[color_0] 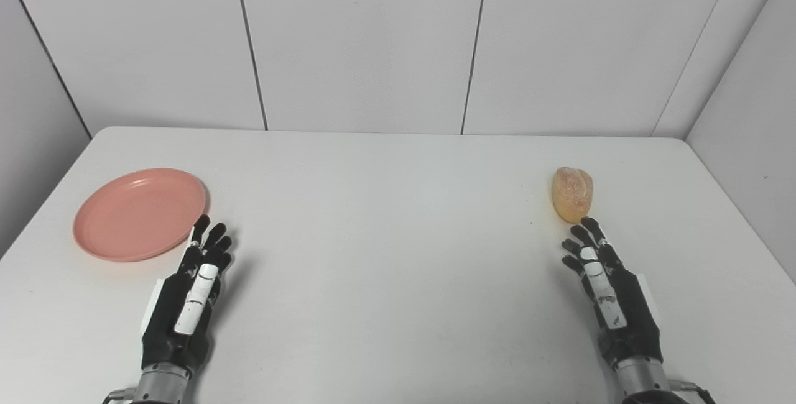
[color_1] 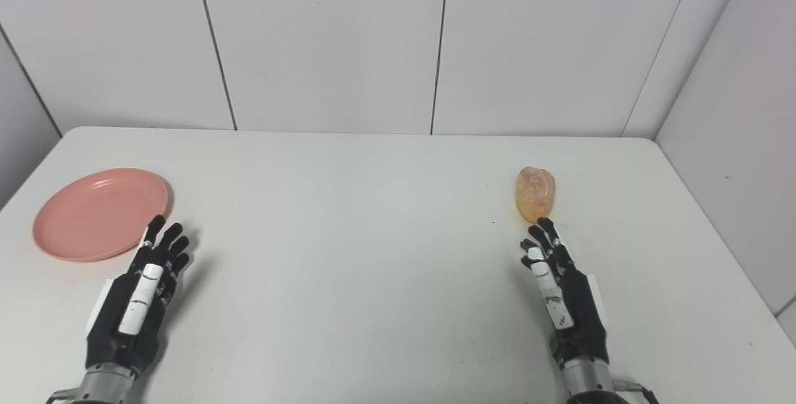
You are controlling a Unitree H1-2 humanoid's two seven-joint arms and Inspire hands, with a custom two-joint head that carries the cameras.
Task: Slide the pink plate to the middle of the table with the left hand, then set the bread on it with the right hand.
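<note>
Table (color_0: 385, 236) centre bare – plate (color_0: 140, 213) far left, bread (color_0: 572, 194) far right (well apart).

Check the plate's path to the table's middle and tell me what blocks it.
Nothing visible blocks it. The pink plate sits far left; the table is bare toward the middle. The left hand waits beside its rim.

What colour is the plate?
Pink plate, plain, no pattern; clearest in the left eye view.

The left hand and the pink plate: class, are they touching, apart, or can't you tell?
Cannot tell. In both eye views the left hand's fingertips meet the pink plate's rim with no visible gap, but contact is not plain either.
</note>
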